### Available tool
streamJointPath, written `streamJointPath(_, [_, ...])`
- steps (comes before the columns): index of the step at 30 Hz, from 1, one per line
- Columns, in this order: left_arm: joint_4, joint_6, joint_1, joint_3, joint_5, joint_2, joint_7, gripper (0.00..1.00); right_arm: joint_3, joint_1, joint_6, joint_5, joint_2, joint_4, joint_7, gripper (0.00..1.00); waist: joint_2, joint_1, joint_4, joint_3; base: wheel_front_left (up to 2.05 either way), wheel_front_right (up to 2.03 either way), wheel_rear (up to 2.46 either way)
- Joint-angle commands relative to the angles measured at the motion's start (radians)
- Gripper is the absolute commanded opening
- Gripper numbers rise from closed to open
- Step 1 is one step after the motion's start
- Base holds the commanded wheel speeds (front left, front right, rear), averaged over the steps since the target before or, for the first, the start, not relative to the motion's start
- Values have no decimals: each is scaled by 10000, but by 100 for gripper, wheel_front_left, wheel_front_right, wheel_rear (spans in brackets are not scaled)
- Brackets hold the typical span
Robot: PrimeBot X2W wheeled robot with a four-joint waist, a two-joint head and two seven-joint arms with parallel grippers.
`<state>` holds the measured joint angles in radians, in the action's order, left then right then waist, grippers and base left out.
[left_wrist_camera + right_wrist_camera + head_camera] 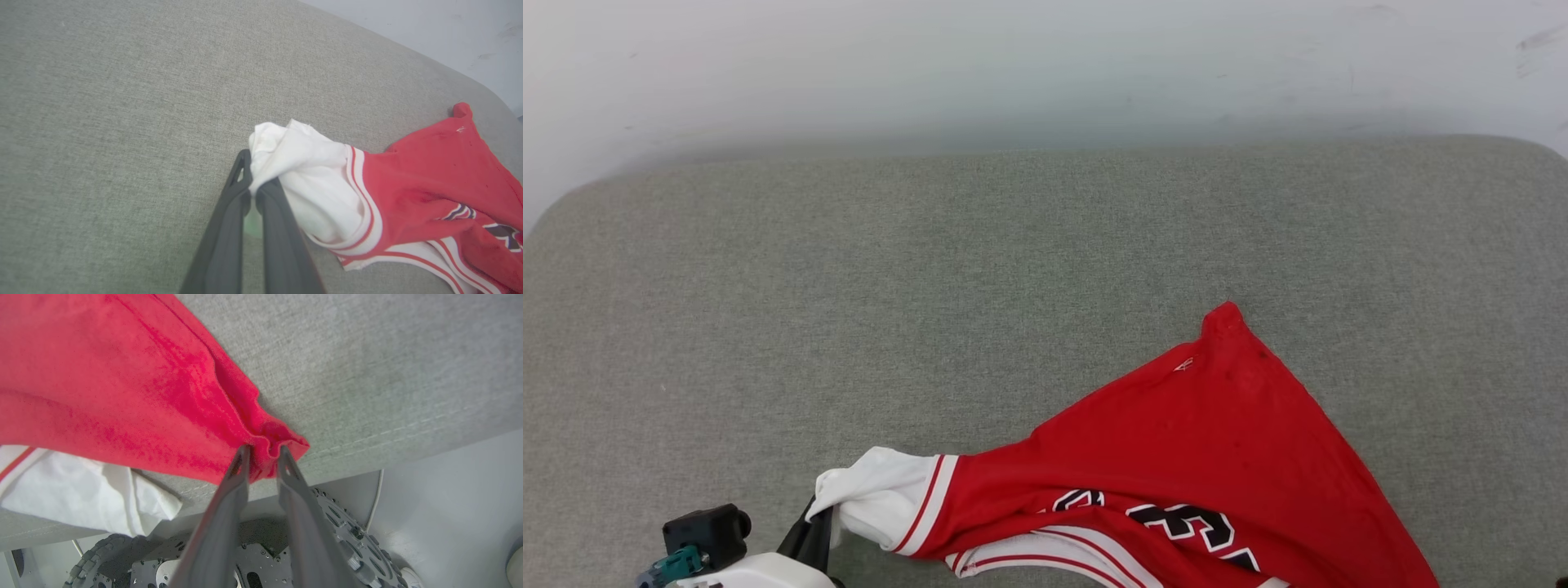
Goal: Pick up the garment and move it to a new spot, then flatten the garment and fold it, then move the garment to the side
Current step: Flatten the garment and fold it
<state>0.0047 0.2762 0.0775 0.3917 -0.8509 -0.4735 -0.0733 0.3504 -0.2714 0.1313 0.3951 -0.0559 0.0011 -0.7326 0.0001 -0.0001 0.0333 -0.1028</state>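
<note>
Garment (1201, 433), likely light and limp, lies on cushion (849, 286) stretched between pincers: left gripper (253, 179) clamped on white sleeve (302, 171) at its tips, right gripper (263, 452) pinching red hem corner (286, 443), both sensible holds.

Red, white-sleeved garment (1184, 441) lies stretched, bunched.

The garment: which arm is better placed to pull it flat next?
Probably left: the left end effector is shut on the garment's white sleeve, with bare cushion beside it. The right end effector pinches a red corner at the cushion's edge.
</note>
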Motion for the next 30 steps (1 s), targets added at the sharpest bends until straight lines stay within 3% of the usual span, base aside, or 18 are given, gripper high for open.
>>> streamJointPath(1, [-37,49,45,54,-24,-11,29,0,-20,199,-11,-87,46,-69,480,100,-1,1,17,33,0,0,0])
streamJointPath(9, [-180,47,-110,187,77,28,70,0,-196,1620,-11,-375,-366,-148,3841,100,-1,1,-187,120,0,0,0])
streamJointPath(15, [-250,-18,-478,331,170,159,75,0,-1195,3205,-9,-64,-1196,1178,4864,100,-1,1,-521,-122,0,0,0])
streamJointPath(19, [-219,-132,-837,427,247,265,56,0,-2190,4419,-9,237,-1922,2265,4487,100,-1,1,-795,-422,0,0,0])
streamJointPath(25, [-26,-451,-1498,649,357,449,20,0,-3924,6380,-9,1033,-2998,3387,2434,100,-1,1,-1264,-993,0,0,0])
streamJointPath(30, [138,-636,-1890,739,397,597,-35,0,-4944,7403,-11,1491,-3478,3758,1147,100,-1,1,-1502,-1357,0,0,0])
